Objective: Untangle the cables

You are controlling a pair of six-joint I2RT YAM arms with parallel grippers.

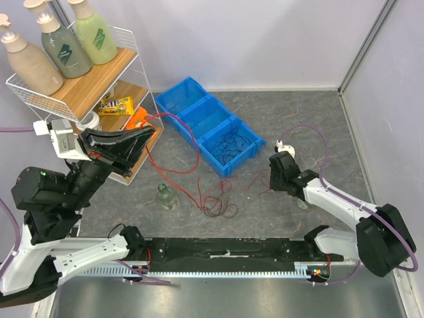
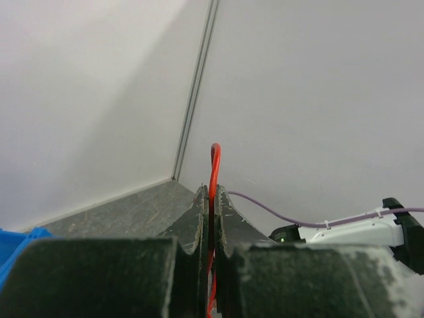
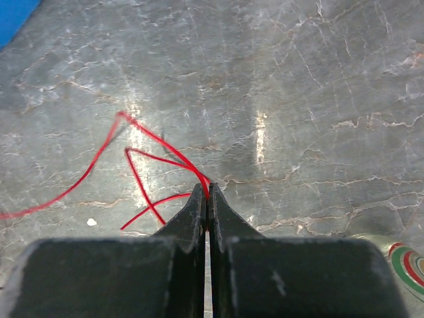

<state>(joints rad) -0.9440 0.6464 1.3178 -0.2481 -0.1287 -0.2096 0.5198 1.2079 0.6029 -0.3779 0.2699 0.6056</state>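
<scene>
The cables (image 1: 215,202) lie mostly as a loose knot of hair-thin red and dark loops on the desk (image 1: 318,132), just inside the middle of its near edge. Long limp strands trail from the knot toward both arms.

The left gripper (image 1: 147,132) (image 2: 211,192) is lifted above the left side of the desk, beside the shelf rack (image 1: 129,40). Its 2 matte black, rough-faced fingers are pressed together on a red loop (image 2: 214,162) that stands up in a narrow arch between the tips.

The right gripper (image 1: 273,185) (image 3: 207,192) sits low over the right half of the desk. Its fingers are likewise clamped together, on a red strand (image 3: 159,142) that kinks away in sharp bends across the surface.

The desk top is grey and stone-patterned, with pale veins and a soft glare from overhead light. A black strip (image 1: 225,252) runs along its near edge.

A row of bright blue plastic bins (image 1: 182,96), 3 rectangular compartments set diagonally, stands toward the far edge. The nearest compartment holds more thin dark wires (image 1: 232,142).

A small clear glass jar (image 1: 166,197) stands left of the knot.

The rack at the far-left corner is white wire with wooden boards and carries rounded pump bottles (image 1: 66,50).

Smooth pale walls enclose the desk, joined by metal corner posts (image 1: 361,46).
</scene>
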